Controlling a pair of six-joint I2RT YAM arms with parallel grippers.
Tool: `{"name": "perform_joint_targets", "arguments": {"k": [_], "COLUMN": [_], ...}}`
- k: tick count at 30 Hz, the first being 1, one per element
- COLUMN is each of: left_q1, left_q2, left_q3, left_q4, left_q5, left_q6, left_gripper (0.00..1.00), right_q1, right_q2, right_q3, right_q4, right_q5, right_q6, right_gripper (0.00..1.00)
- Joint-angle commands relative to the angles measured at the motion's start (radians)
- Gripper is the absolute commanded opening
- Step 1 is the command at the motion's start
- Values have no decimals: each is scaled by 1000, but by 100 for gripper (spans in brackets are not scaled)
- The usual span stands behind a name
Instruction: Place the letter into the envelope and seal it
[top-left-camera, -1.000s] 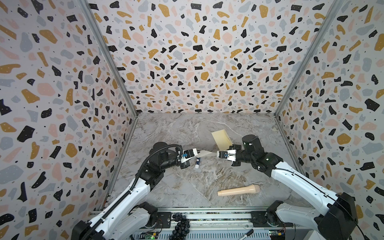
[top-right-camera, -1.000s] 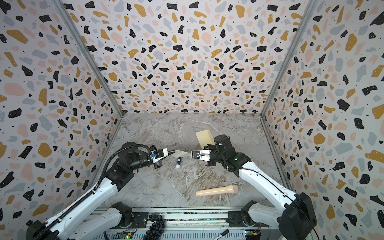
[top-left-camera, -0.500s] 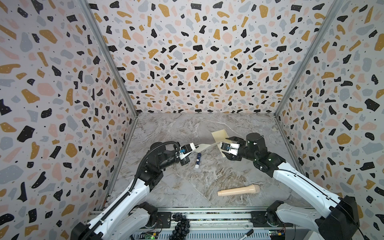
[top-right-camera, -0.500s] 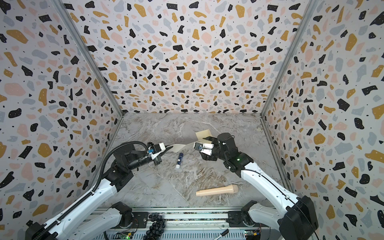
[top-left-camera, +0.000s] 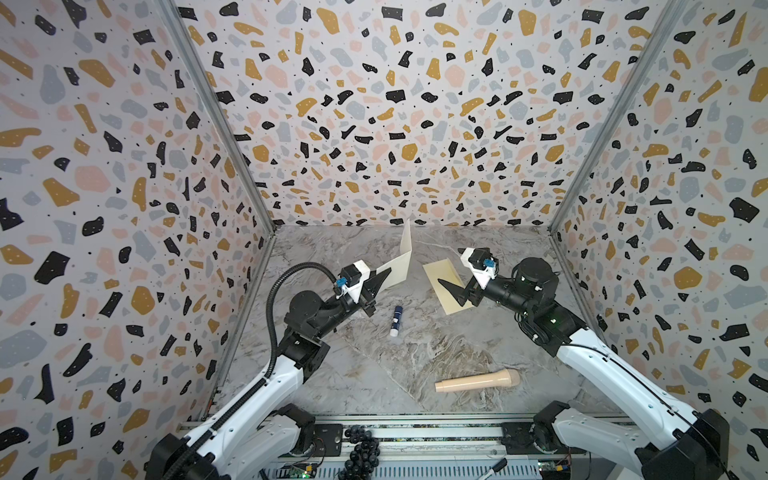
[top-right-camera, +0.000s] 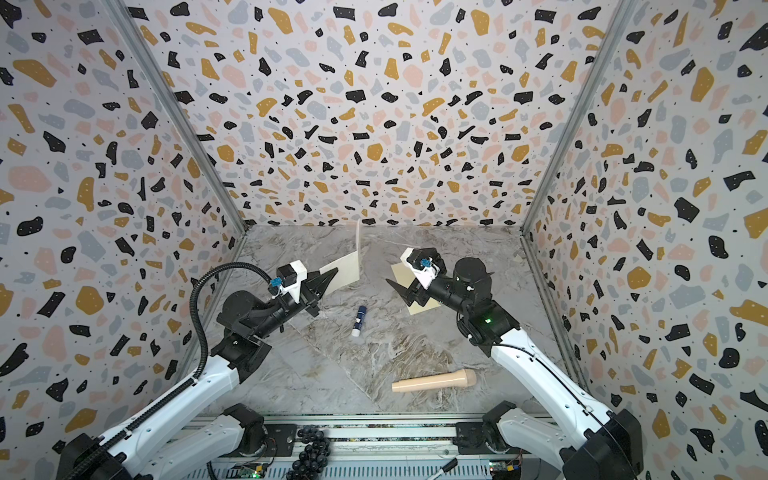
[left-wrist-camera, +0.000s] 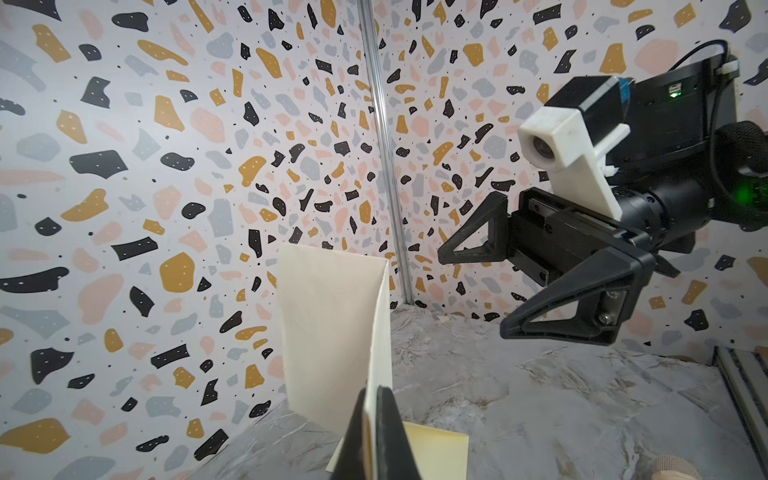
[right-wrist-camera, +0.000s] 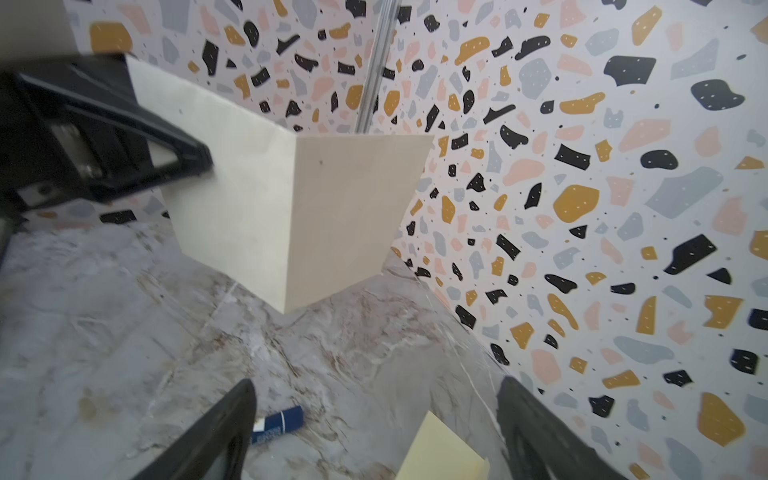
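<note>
Pinching fingers of the left gripper (top-left-camera: 385, 274) are pressed together on one edge of the folded letter (top-left-camera: 400, 268), which is held raised above the table (top-left-camera: 415, 345). On the right gripper (left-wrist-camera: 473, 293), fingers are spread wide, nothing gripped, over the envelope (top-left-camera: 441, 271) laid flat.

Speckled walls, marbled table, pale papers

The walls (top-left-camera: 374, 124) are white, strewn with black, mustard, pink and grey chips and tiny black dots. The table (top-left-camera: 415, 345) is grey marble with brown and white veins. The letter (top-left-camera: 398, 270) is pale cream, the envelope (top-left-camera: 438, 272) pale yellow, the glue stick (top-left-camera: 396, 321) dark blue and white, the microphone (top-left-camera: 478, 381) peach-beige, and the arms (top-left-camera: 615, 374) white with black joints.
</note>
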Motion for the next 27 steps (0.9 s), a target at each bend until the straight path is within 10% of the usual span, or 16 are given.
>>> {"name": "perform_joint_targets", "arguments": {"k": [1, 17, 27], "left_q1": [5, 3, 2], "left_q2": [9, 14, 10], "left_q3": [-9, -21, -18], "left_q4": [155, 194, 162], "left_q5": [64, 175, 207], "left_q6": [-81, -120, -114], "left_gripper": [0, 0, 0], "right_q1": [1, 107, 114], "right_q2": [39, 173, 170], "right_q3": [55, 114, 91], "right_q4": [126, 194, 236], "right_q5": [-158, -250, -273], "right_q6": [215, 194, 171], "right_gripper": [87, 68, 37]}}
